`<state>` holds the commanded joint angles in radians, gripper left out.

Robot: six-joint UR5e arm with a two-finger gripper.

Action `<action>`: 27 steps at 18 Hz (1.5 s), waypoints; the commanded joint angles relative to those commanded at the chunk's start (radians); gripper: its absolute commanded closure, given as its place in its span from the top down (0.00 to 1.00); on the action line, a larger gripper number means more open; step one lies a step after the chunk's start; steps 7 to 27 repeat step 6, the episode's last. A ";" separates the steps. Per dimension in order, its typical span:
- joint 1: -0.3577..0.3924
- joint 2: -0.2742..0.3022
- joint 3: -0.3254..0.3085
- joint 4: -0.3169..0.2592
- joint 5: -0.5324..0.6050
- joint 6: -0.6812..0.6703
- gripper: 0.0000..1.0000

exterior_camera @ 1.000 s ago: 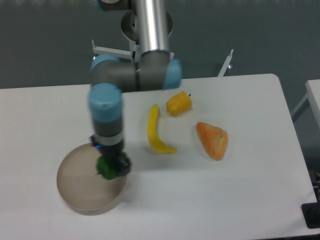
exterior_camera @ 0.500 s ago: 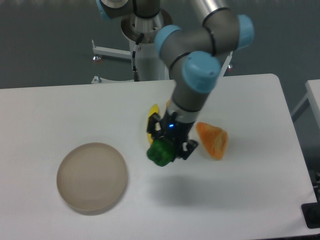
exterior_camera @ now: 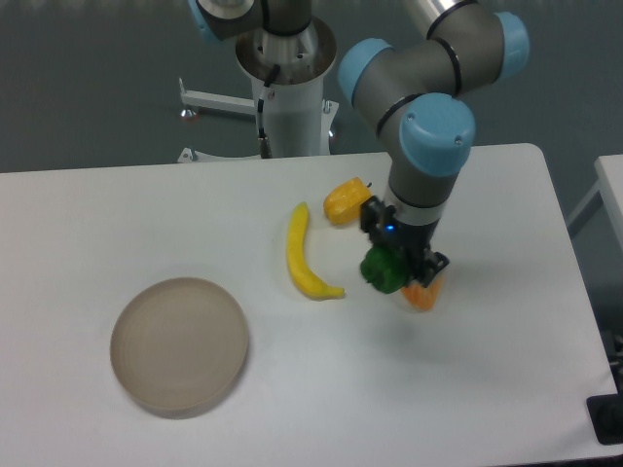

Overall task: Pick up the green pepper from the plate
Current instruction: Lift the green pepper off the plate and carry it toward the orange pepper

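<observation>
My gripper (exterior_camera: 397,265) is shut on the green pepper (exterior_camera: 384,270) and holds it above the table, right of centre. The pepper is dark green and glossy and hangs in front of an orange piece of food. The plate (exterior_camera: 179,345), a round beige-grey dish with faint rings, sits empty at the front left, far from the gripper.
A yellow banana (exterior_camera: 303,255) lies in the middle of the table. A yellow-orange pepper (exterior_camera: 347,200) lies just behind it, left of my arm. An orange wedge of food (exterior_camera: 422,294) lies partly hidden under the gripper. The robot base (exterior_camera: 288,88) stands at the back.
The gripper lifted the green pepper off the plate and carried it right across the table, past the banana, to above the orange wedge. The plate is now empty.
</observation>
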<state>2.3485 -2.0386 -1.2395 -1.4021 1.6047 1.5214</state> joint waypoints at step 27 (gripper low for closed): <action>0.002 -0.014 -0.001 0.012 -0.011 0.045 0.10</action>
